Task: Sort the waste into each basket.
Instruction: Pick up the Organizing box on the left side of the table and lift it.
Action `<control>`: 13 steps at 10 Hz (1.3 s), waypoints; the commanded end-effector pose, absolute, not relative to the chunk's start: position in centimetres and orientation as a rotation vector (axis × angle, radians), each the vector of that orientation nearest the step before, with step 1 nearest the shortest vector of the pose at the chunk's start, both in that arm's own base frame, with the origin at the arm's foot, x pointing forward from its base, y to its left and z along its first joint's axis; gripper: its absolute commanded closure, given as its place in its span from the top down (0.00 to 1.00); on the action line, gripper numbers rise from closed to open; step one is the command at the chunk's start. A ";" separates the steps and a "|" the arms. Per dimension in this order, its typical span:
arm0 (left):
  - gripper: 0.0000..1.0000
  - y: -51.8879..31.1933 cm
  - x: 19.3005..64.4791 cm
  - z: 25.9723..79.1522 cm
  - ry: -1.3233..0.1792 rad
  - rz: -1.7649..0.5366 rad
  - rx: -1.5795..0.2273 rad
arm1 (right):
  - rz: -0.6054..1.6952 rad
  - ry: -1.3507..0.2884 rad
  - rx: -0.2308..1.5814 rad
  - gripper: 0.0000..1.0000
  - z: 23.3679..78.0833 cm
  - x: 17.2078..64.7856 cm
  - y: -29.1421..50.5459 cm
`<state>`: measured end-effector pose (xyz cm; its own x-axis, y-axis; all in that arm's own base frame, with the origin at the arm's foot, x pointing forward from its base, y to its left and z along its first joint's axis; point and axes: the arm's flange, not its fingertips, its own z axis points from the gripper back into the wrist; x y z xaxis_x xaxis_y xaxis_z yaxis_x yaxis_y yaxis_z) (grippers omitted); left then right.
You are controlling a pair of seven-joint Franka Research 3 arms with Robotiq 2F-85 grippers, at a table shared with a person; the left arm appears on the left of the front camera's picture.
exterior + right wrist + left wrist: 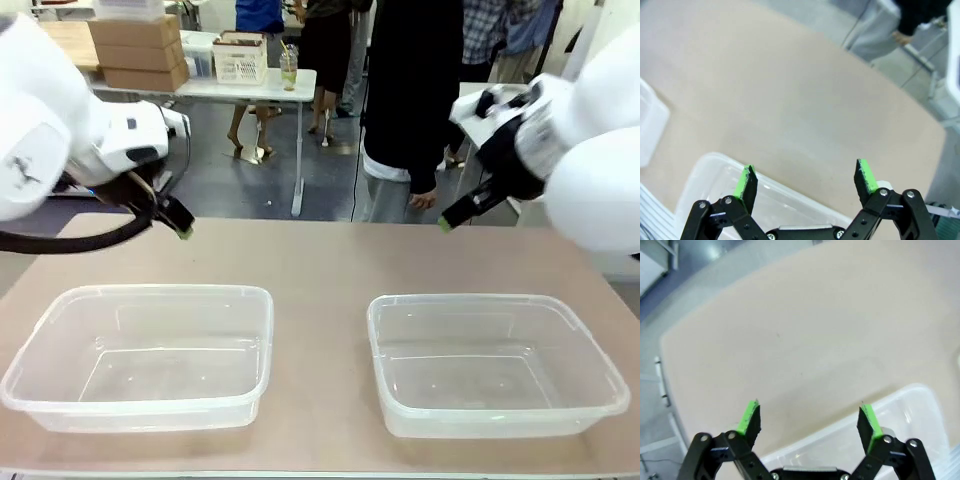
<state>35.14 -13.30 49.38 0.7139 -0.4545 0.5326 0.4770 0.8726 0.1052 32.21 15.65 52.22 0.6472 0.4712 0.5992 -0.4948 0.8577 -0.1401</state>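
Sorting seemed unstarted: left tub [150, 291] and right tub [470, 298] sat empty. Left gripper [810, 418] and right gripper [804, 177] hung apart, needing waste within reach next.

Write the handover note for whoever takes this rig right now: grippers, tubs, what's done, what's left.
Left gripper: open, holding nothing, raised over the table by the far rim of the left tub.
Right gripper: open, holding nothing, raised by the far rim of the right tub.
Tubs: side by side on the near half of the table, upright, nothing in either.
Person: standing at the far side, one hand hanging at the table edge, holding nothing that I can make out.
Done: nothing sorted.
Left: all of the sorting into the two tubs.
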 end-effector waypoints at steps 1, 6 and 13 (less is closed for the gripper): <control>1.00 -12.3 29.6 49.4 -0.813 -0.522 -0.103 | 0.606 -0.600 0.041 1.00 48.2 34.7 16.1; 1.00 -6.8 34.1 54.1 -0.509 -0.588 -0.996 | 0.185 -0.718 1.048 1.00 56.8 29.6 9.4; 1.00 -1.5 33.3 53.4 -0.427 -0.439 -1.123 | 0.056 -0.721 1.039 1.00 59.6 29.2 -1.3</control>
